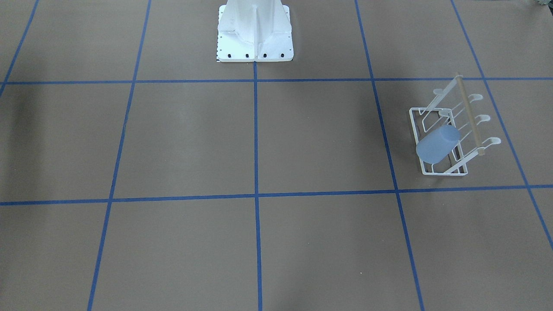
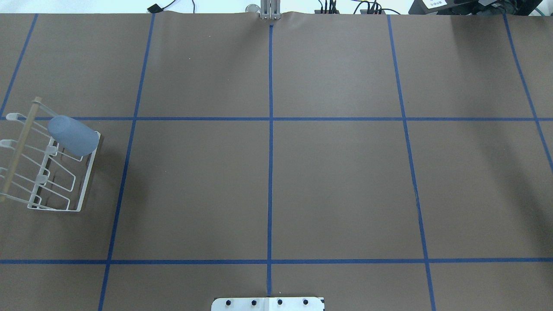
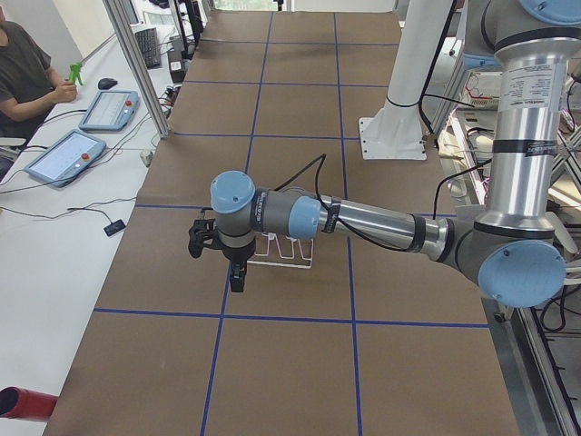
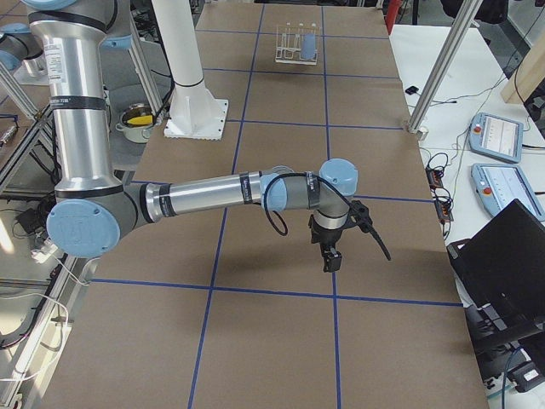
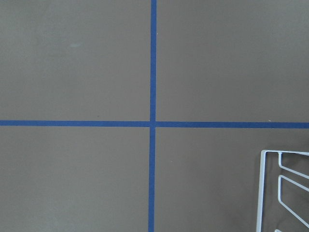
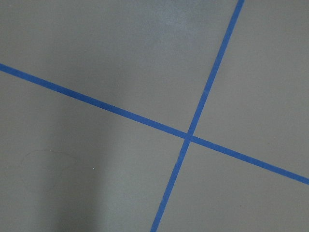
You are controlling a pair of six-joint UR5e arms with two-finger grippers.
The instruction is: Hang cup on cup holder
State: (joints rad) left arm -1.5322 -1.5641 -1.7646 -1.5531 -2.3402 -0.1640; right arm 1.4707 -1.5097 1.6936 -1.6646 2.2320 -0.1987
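Observation:
The pale blue cup (image 1: 437, 144) rests tilted over a prong of the white wire cup holder (image 1: 445, 171), near the end of its wooden bar. In the overhead view the cup (image 2: 72, 135) and holder (image 2: 84, 183) stand at the table's left edge. They show small and far in the exterior right view (image 4: 298, 44). A corner of the holder (image 5: 262, 193) shows in the left wrist view. My left gripper (image 3: 237, 283) hangs above the table beside the holder, empty; I cannot tell if it is open. My right gripper (image 4: 330, 262) hangs over bare table far from the holder; its state is unclear.
The white robot pedestal (image 1: 255, 39) stands at the table's middle on the robot side. Blue tape lines (image 2: 270, 151) grid the brown table. A seated operator (image 3: 27, 73) and tablets (image 3: 65, 154) are beyond the far edge. A laptop (image 4: 511, 264) sits off the table.

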